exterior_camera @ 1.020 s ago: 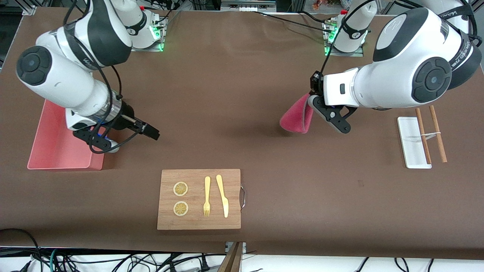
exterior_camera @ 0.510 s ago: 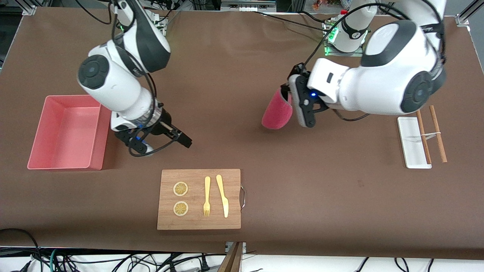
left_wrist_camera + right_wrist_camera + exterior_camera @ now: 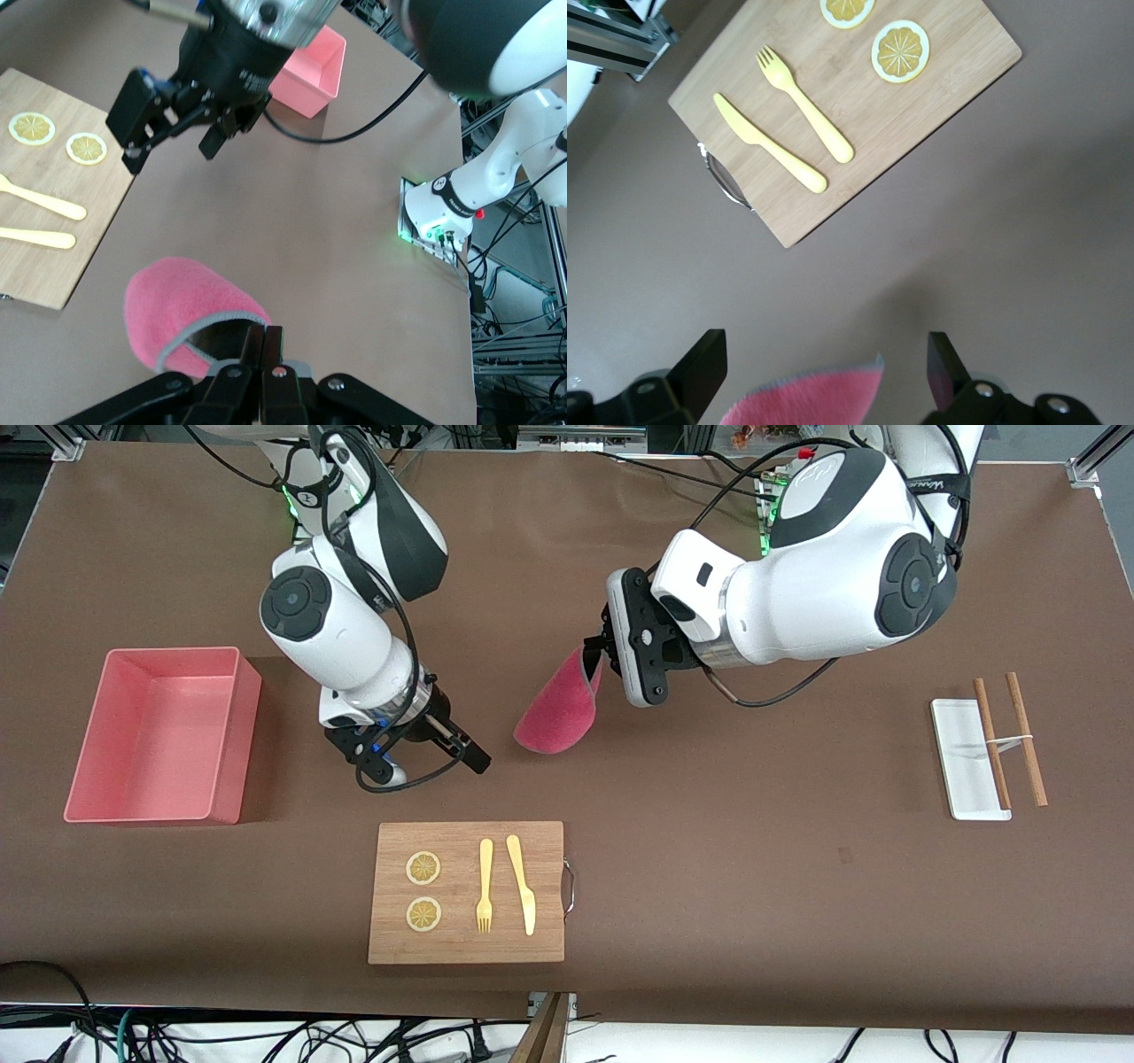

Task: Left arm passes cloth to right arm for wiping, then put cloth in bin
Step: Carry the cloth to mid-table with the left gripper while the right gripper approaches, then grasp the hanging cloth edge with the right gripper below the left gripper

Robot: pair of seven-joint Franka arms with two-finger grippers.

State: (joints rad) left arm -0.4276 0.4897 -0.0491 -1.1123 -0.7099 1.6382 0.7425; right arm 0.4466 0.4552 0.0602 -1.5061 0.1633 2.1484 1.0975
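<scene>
Brown table cover (image 3: 709, 850) everywhere, with cables and metal framing past its edge by the arm bases. Cloth (image 3: 558, 713) up in the air over bare table, above and toward the left arm's end from the wooden board (image 3: 467, 892). Folded into a drooping loop, long axis slanting, upper end at the left gripper (image 3: 595, 657), rounded lower end aimed down toward the board. Left gripper's fingers (image 3: 264, 350) pressed together, pinching the cloth's grey-edged end. Right gripper (image 3: 461, 746) over bare table just above the board's farther edge, jaws spread, holding nothing, pointing nearly straight down at the table. Pink bin (image 3: 159, 735) toward the right arm's end from the board. Lettering on the arms too small to read.
</scene>
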